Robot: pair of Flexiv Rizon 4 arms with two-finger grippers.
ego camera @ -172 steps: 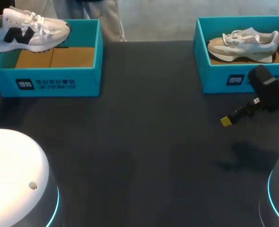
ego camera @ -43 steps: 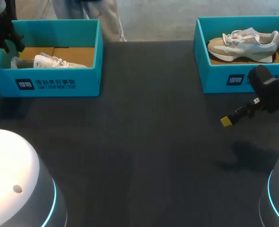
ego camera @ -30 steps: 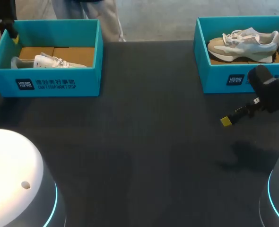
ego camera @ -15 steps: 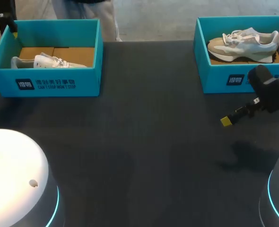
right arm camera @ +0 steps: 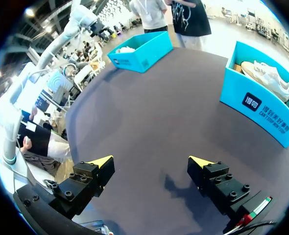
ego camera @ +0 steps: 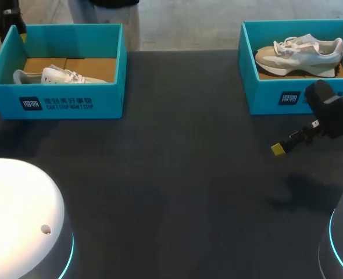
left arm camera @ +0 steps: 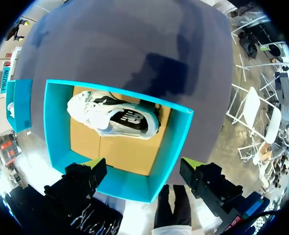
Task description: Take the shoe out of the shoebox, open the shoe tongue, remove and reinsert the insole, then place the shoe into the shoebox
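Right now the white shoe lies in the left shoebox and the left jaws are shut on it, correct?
Not quite. The white shoe does lie in the left shoebox, but the left jaws are open, not shut on it. They hang above the box's edge, clear of the shoe, with nothing held between them. The left wrist view shows this.

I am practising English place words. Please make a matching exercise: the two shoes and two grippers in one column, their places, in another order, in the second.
1 white shoe
2 beige shoe
3 left gripper
4 right gripper

A over bare table
B in the right shoebox
C over the left shoebox's wall
D in the left shoebox

Pairs: 1-D, 2-B, 3-C, 4-A.
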